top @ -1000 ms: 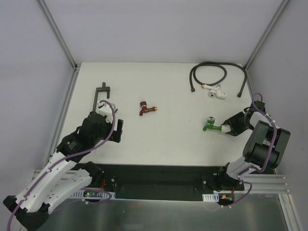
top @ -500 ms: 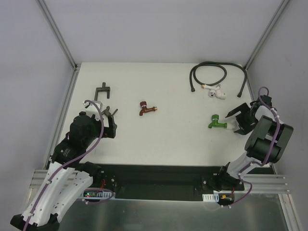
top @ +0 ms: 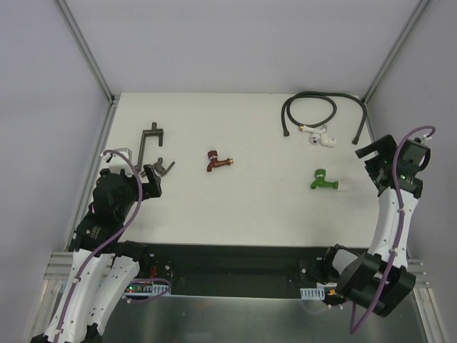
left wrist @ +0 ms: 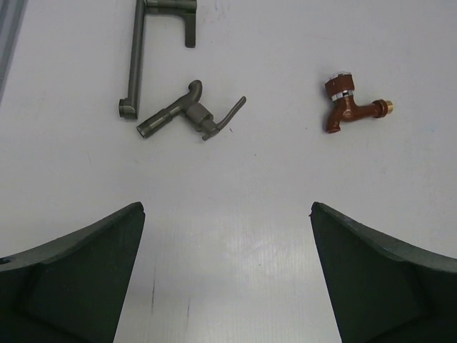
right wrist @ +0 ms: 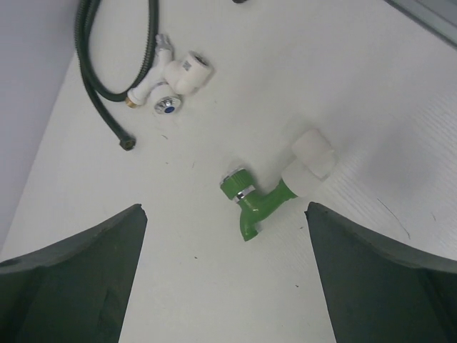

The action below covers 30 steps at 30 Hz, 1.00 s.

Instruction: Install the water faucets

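1. Two coloured faucets: one green faucet (top: 323, 180) and one dark red faucet (top: 218, 161).
2. One grey metal tap (left wrist: 187, 113) with a lever.
3. One long grey bracket (left wrist: 134, 57).
4. One black hose (top: 308, 113).
5. Seemingly two white fittings: a white elbow (right wrist: 189, 71) beside the hose, and a white piece (right wrist: 310, 161) on the green faucet's end.
6. Two grippers: the left gripper (left wrist: 227, 207) and the right gripper (right wrist: 226, 207).

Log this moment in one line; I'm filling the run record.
left pincer open, empty | right pincer open, empty | red tap loose | green tap loose, white fitting on its end
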Available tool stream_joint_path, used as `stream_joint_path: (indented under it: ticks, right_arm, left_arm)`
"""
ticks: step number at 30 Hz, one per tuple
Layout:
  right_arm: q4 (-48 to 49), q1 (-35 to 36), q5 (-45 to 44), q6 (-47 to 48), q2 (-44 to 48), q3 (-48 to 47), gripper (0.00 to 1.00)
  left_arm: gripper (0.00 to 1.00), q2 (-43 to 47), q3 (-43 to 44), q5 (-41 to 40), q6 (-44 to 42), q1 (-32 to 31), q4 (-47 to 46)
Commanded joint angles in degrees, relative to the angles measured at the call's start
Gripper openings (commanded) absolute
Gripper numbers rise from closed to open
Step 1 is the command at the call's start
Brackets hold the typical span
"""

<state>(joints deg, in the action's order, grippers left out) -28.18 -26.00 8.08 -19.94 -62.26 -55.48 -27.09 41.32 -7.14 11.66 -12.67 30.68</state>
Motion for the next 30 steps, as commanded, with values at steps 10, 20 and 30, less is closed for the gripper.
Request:
stream_joint_path:
  ticks: [10,20,30]
  right_arm:
    - [0.5,6.8,-5.3,3.2,14.2,-2.3,0.96]
    - [2.5,28.6,-39.0,18.7,32.2,0.5,0.96]
    - [8.8,36.9,-53.7,26.3,51.6,14.9,0.96]
  left_arm:
    - [0.99,12.4,2.5,-17.8,5.3,0.5,-5.9]
    - [0.99,19.6,-1.7,-19.1,2.7,0.8,-9.8]
    - [0.99,19.7,-2.4,-16.4,1.3,1.1,-9.8]
